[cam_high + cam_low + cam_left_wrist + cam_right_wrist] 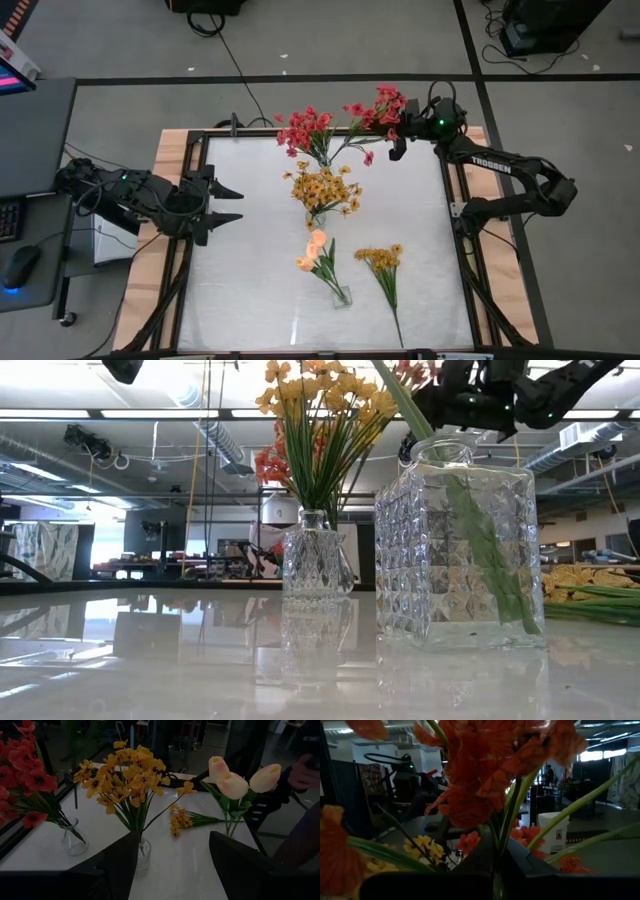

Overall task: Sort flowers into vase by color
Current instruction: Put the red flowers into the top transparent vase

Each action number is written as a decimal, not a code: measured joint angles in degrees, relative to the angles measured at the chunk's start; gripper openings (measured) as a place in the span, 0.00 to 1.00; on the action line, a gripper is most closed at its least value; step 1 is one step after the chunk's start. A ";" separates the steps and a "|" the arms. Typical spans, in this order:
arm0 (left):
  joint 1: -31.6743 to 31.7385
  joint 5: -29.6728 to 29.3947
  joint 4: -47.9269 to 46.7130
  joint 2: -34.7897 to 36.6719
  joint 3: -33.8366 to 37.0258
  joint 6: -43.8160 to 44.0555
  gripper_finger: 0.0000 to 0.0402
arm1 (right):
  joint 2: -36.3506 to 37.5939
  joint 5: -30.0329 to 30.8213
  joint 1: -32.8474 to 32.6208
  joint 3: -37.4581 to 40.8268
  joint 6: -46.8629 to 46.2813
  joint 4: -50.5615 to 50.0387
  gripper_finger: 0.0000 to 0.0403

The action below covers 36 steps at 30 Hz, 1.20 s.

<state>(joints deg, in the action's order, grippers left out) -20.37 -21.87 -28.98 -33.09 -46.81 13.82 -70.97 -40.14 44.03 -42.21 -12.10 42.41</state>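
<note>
Flowers mostly sorted: red, yellow and peach bunches stand in vases mid-frame, the right tool (397, 133) clamps a red sprig (378, 112) at top centre, one yellow sprig (384, 268) lies lower right on the surface (250, 290), left tool (226, 203) wide, idle at left.

Only one text can be read: the white word "TROSSEN", printed on the dark link of the right arm (492, 165), at the far right of the worktop (250, 300) in the high view. No other label, number or sign is legible.
</note>
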 joint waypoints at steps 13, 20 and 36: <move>0.00 0.00 0.01 -0.02 0.00 0.01 0.62 | -3.81 -0.42 -0.17 -0.77 2.69 2.58 0.06; 0.01 0.00 0.01 -0.01 0.00 -0.01 0.62 | -4.91 -0.41 -0.96 -0.77 4.08 2.62 0.06; 0.00 -0.01 0.01 0.00 0.00 -0.01 0.62 | -4.88 1.53 -1.27 -0.75 9.15 -1.95 0.06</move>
<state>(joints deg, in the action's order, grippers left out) -20.37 -21.88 -28.97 -33.09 -46.81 13.81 -75.85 -38.61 42.76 -42.96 -2.96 40.46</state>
